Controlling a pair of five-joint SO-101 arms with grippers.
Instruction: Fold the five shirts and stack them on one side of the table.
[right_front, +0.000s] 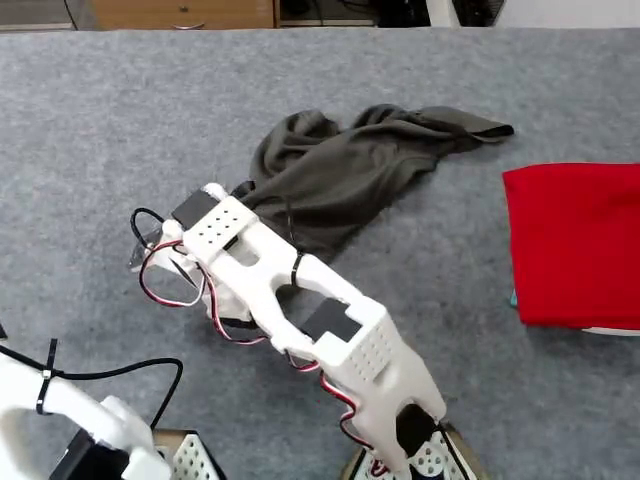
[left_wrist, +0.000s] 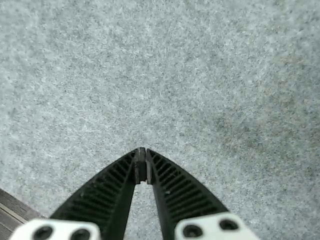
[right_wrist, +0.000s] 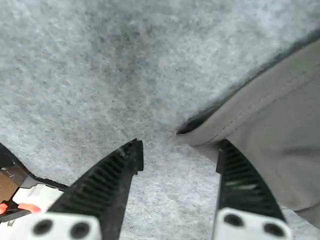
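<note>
Currently, entries as follows. Left gripper (left_wrist: 142, 156): I am holding it over bare table (left_wrist: 210, 75) felt, its jaws pressing tip to tip and gripping nothing. Right gripper (right_wrist: 180, 147): I am hanging it low at the edge of the grey shirt (right_wrist: 280, 125), jaws gaping wide and clasping nothing. One finger is lying over the cloth, the other over felt, and a hem corner is poking between them. Right arm (right_front: 330, 330): it is stretching from the table's near edge to the grey shirt's near-left side. Left arm (right_front: 70, 405): it is sitting at the near-left corner. Grey shirt (right_front: 340, 175): it is lying crumpled and unfolded at mid-table. Red shirt (right_front: 580, 245): it is lying folded flat at the table's right edge, well apart from the grey shirt, with a sliver of paler cloth peeking out beneath it.
</note>
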